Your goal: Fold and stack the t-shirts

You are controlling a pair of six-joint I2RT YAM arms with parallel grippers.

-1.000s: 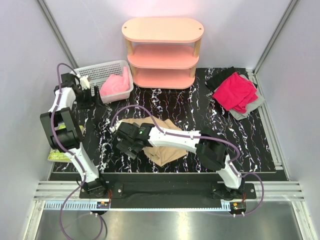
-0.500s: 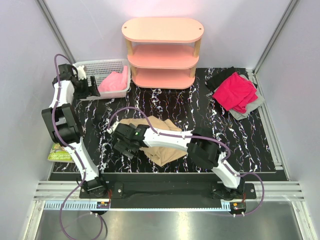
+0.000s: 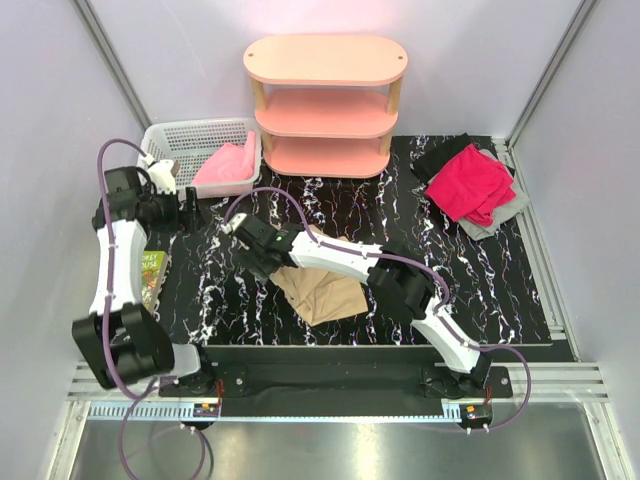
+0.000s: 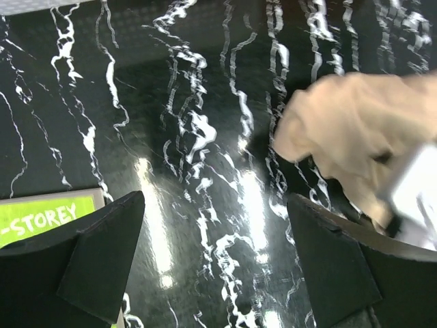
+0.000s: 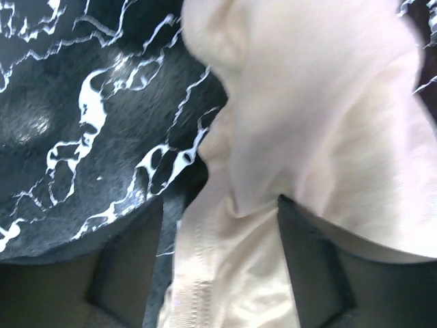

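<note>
Tan-beige cloth t-shirt [image 3: 325, 292] lies crumpled on the black marbled counter [image 3: 400, 215], one bunched fold between the right tool [image 5: 222, 263] fingers, probably for spreading flat; clenched or not, I cannot tell. Left tool [image 4: 215, 263] hovers released nearby.

Robot lab cell; white panel walls [image 3: 40, 150], aluminium rails [image 3: 560, 382]

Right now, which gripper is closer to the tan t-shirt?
Right. The right gripper sits at the tan t-shirt, cloth between its fingers; the left gripper hangs open over the table, off to the shirt's left.
</note>
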